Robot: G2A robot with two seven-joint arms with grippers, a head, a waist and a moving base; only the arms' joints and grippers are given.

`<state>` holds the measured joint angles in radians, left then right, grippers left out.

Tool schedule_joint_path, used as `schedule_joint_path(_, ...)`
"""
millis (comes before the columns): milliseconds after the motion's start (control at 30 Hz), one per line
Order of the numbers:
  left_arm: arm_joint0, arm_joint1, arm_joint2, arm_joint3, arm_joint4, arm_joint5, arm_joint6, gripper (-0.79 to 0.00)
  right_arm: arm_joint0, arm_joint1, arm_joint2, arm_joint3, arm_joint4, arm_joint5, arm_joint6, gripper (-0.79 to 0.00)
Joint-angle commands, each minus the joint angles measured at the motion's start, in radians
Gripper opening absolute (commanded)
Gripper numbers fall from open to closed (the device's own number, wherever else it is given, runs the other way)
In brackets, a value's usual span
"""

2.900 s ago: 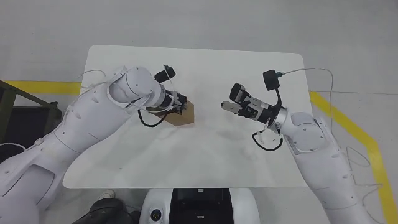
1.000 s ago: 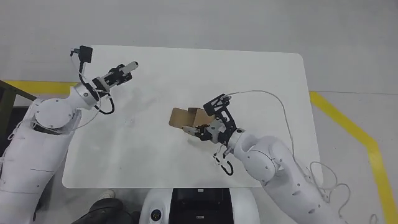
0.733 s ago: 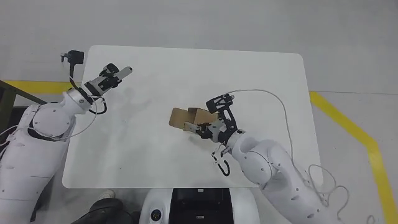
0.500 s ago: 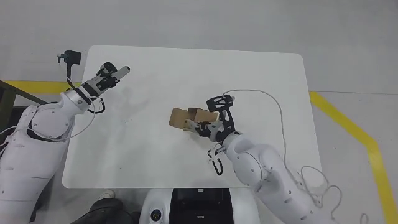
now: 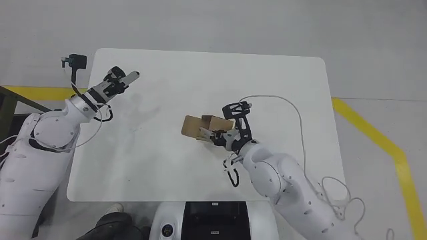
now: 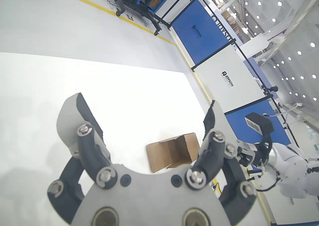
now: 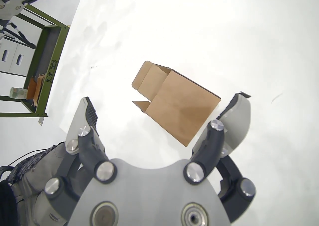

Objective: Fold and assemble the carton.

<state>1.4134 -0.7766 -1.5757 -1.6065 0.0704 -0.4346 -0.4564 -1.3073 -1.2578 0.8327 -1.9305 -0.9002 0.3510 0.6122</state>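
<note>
A brown carton [image 5: 199, 126] lies on its side near the middle of the white table [image 5: 267, 80], its open end and loose flaps facing the table's left side. My right gripper [image 5: 215, 136] hovers at the carton's closed end, open, with the carton [image 7: 177, 105] showing between its spread fingers [image 7: 238, 106]; I cannot tell whether they touch it. My left gripper [image 5: 125, 78] is open with nothing in it, raised over the table's far left corner and well away from the carton [image 6: 172, 153]. Beyond its fingers [image 6: 82, 107] the left wrist view shows the right arm [image 6: 261, 154].
A green metal rack [image 7: 44, 62] stands just off the table's left edge, also seen in the top view [image 5: 10, 103]. The right arm's thin cable [image 5: 287, 101] loops above the table's right half. Bare table surrounds the carton.
The left arm let go of the carton and pulled back to the far left corner. The right arm swung in from the right to the carton. Little has moved in the last half second.
</note>
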Motion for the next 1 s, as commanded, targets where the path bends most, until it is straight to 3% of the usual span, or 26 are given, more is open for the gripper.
schedule_joint_path(0, 0.000, 0.000, 0.000, 0.000, 0.000, 0.000, 0.000, 0.000, 0.010, -0.005, -0.020, 0.016, -0.021, 0.018, 0.010, 0.000)
schedule_joint_path(167, 0.000, 0.000, 0.000, 0.000, 0.000, 0.000, 0.000, 0.000, 0.010, -0.019, -0.083, 0.025, -0.144, 0.147, 0.049, 0.000)
schedule_joint_path(300, 0.000, 0.000, 0.000, 0.000, 0.000, 0.000, 0.000, 0.000, -0.013, -0.024, -0.100, -0.003, -0.164, 0.179, 0.091, 0.000)
schedule_joint_path(567, 0.000, 0.000, 0.000, 0.000, 0.000, 0.000, 0.000, 0.000, -0.079, -0.022, -0.078, -0.045, -0.095, 0.124, 0.106, 0.000)
schedule_joint_path(967, 0.000, 0.000, 0.000, 0.000, 0.000, 0.000, 0.000, 0.000, -0.077, -0.040, -0.076, 0.006, 0.055, 0.073, 0.121, 0.000)
